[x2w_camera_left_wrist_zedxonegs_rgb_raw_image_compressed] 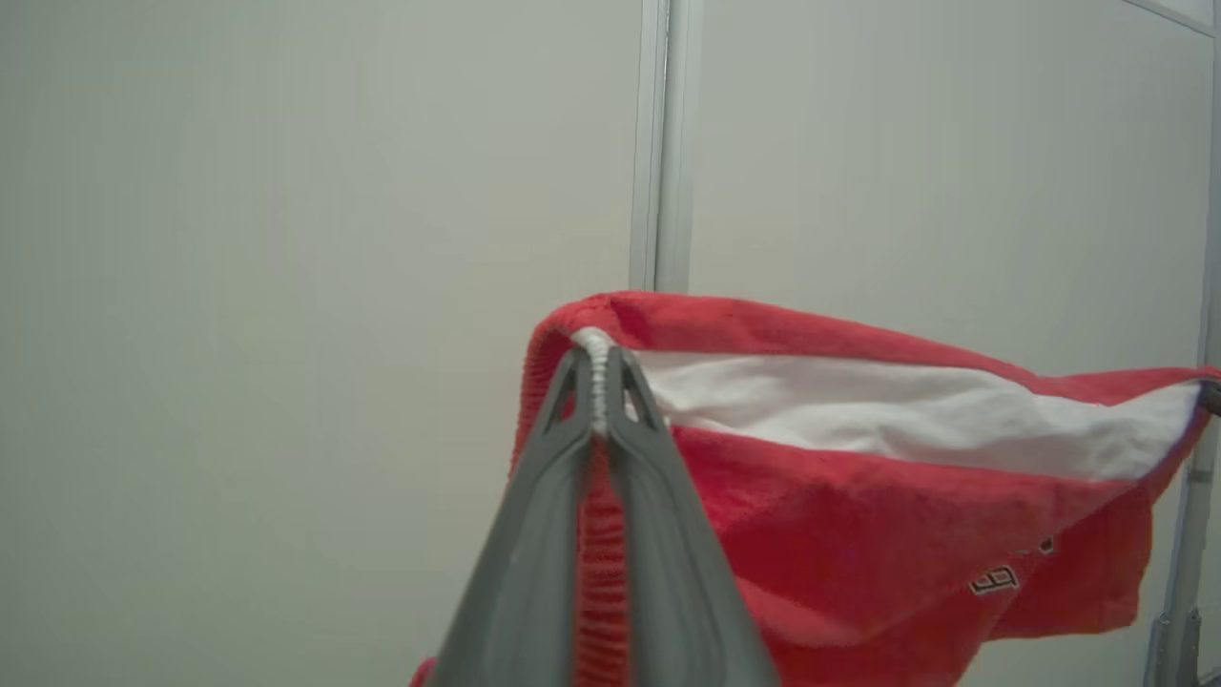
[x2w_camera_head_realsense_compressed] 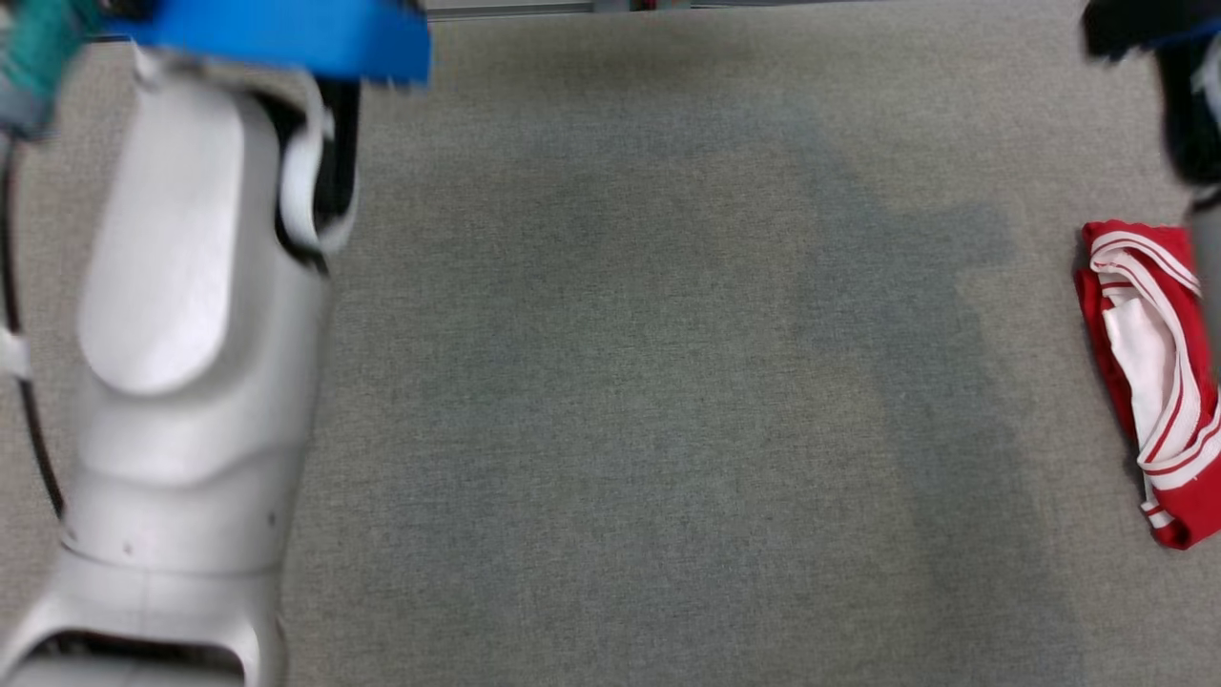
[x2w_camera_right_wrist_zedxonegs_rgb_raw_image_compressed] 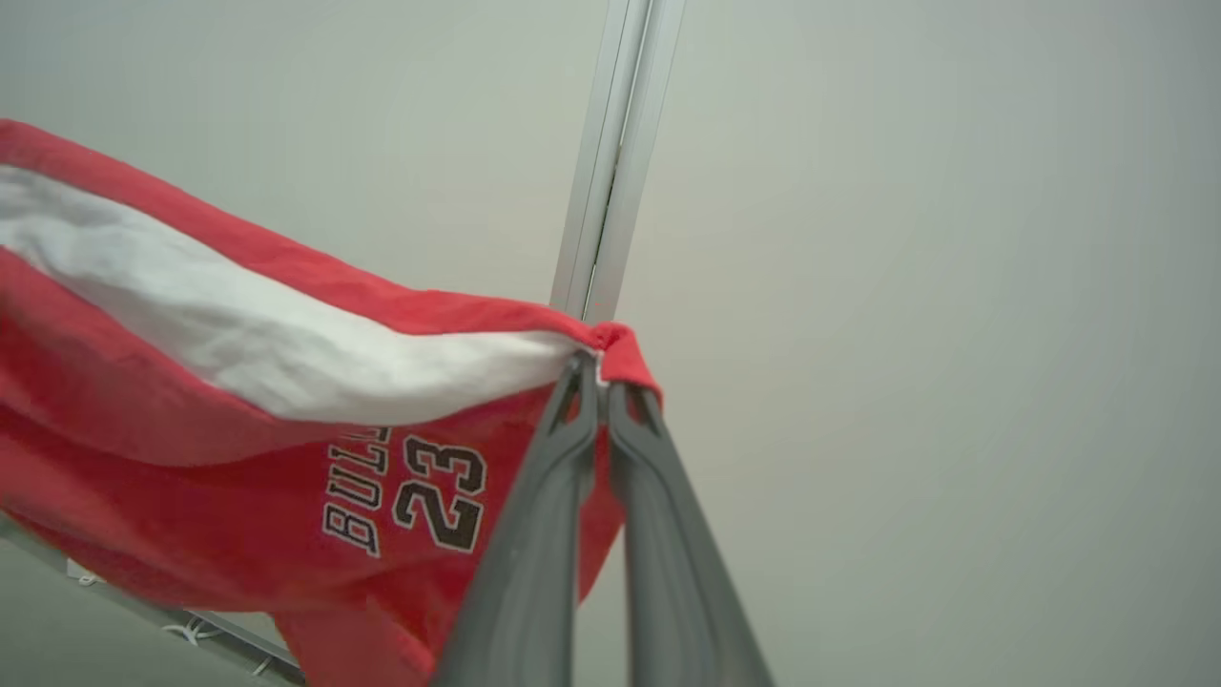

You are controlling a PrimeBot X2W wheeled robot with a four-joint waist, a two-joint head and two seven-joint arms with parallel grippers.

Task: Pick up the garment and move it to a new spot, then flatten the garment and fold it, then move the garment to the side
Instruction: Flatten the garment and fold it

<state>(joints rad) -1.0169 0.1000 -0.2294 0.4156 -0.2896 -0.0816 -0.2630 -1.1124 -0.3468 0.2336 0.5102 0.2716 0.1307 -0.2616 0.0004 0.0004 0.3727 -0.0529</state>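
A red garment [x2w_camera_left_wrist_zedxonegs_rgb_raw_image_compressed: 858, 496] with a white band is stretched in the air between both grippers, against a pale wall. My left gripper [x2w_camera_left_wrist_zedxonegs_rgb_raw_image_compressed: 599, 367] is shut on one ribbed top corner. My right gripper [x2w_camera_right_wrist_zedxonegs_rgb_raw_image_compressed: 601, 377] is shut on the other corner, and the garment [x2w_camera_right_wrist_zedxonegs_rgb_raw_image_compressed: 191, 448] hangs to its left with "BULLS 23" printed on it. In the head view my pale left forearm [x2w_camera_head_realsense_compressed: 191, 334] rises along the left side.
A bunched red-and-white cloth [x2w_camera_head_realsense_compressed: 1149, 382] lies at the right edge of the grey table [x2w_camera_head_realsense_compressed: 610, 382]. A blurred blue part [x2w_camera_head_realsense_compressed: 286, 38] sits at the top left and a dark arm part [x2w_camera_head_realsense_compressed: 1183, 95] at the top right. A metal wall post [x2w_camera_right_wrist_zedxonegs_rgb_raw_image_compressed: 610, 143] stands behind the garment.
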